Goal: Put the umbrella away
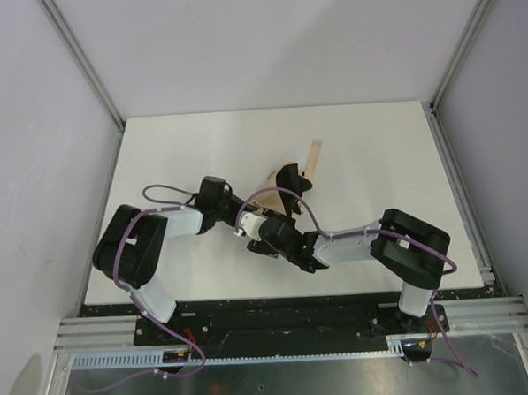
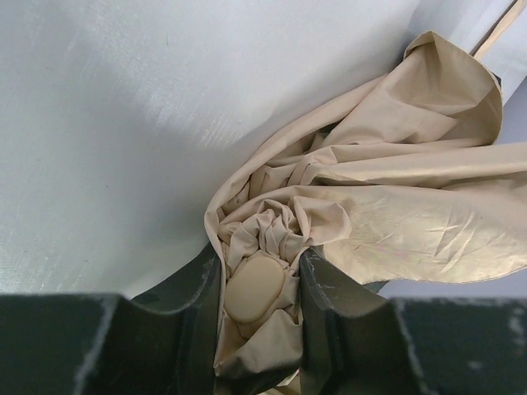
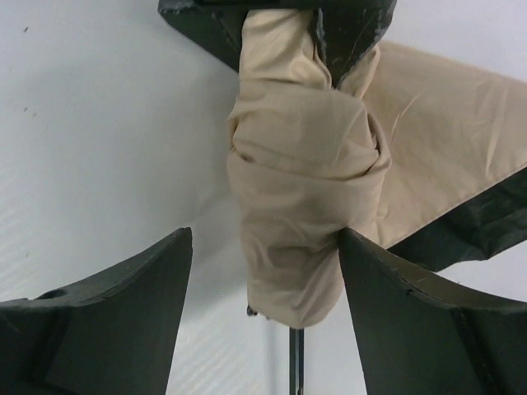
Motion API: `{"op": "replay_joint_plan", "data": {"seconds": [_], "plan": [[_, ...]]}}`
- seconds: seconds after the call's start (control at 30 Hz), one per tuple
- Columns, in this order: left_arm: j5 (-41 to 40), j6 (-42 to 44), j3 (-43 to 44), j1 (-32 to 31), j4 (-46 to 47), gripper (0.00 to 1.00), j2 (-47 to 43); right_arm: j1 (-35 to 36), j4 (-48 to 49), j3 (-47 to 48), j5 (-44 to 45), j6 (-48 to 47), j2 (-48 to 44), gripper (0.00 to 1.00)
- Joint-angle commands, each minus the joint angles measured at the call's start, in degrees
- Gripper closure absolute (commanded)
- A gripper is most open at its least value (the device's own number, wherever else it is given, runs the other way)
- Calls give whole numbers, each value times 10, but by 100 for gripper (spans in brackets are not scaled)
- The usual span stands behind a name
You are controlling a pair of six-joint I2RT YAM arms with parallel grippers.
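The umbrella (image 1: 285, 186) is lying on the white worktop (image 1: 377, 156) near its middle, between the ends of the two arms, with its tan canopy collapsed and loosely bunched. In the left wrist view, the left gripper (image 2: 259, 262) is clamping one end of the umbrella: its jaws are pressing in on gathered fabric from both sides, with an oval beige cap (image 2: 255, 288) sitting between them. From that end the canopy is spreading up and to the right in wide, creased folds. A narrow tan strap (image 1: 313, 155) is extending from the bundle toward the far side of the worktop. In the right wrist view, the right gripper (image 3: 263, 237) is straddling the rolled part of the canopy with its jaws spread apart and gripping nothing. The right-hand finger (image 3: 412, 321) is touching the fabric, while the left-hand finger (image 3: 123, 313) is standing clear of it. A thin black shaft (image 3: 296, 362) is protruding from the near end of the roll. At the far end of the roll, the dark jaws of the other arm are pinching the fabric.
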Motion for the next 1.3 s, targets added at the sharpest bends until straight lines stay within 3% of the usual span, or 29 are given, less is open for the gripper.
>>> {"op": "replay_joint_plan", "data": {"seconds": [0.0, 0.3, 0.47, 0.67, 0.73, 0.87, 0.93, 1.03, 1.13, 1.2, 1.27], "plan": [[-35, 28, -15, 0, -139, 100, 35, 13, 131, 4, 68, -40, 25, 24], [-24, 24, -14, 1, -148, 100, 44, -15, 175, 38, 82, -65, 98, 26], [-18, 23, -13, 1, -149, 100, 43, -38, 155, 70, 66, -58, 152, 48], [-8, 32, -4, 0, -148, 100, 44, -50, 28, 91, 13, 15, 179, 92], [-6, 38, 1, 0, -148, 100, 44, -54, -23, 92, -16, 48, 181, 98], [-1, 56, 16, 0, -148, 99, 46, -69, -105, 93, -105, 109, 187, 100], [2, 69, 29, 1, -146, 86, 44, -83, -141, 94, -157, 138, 193, 100], [3, 94, 44, 8, -131, 45, 30, -106, -174, 93, -236, 166, 209, 100], [15, 117, 51, 31, -107, 15, 0, -123, -184, 93, -307, 181, 226, 100], [32, 129, 47, 54, -79, 4, -25, -137, -182, 93, -351, 191, 238, 100], [54, 130, 28, 82, -46, 2, -54, -149, -178, 94, -388, 201, 249, 100]]}}
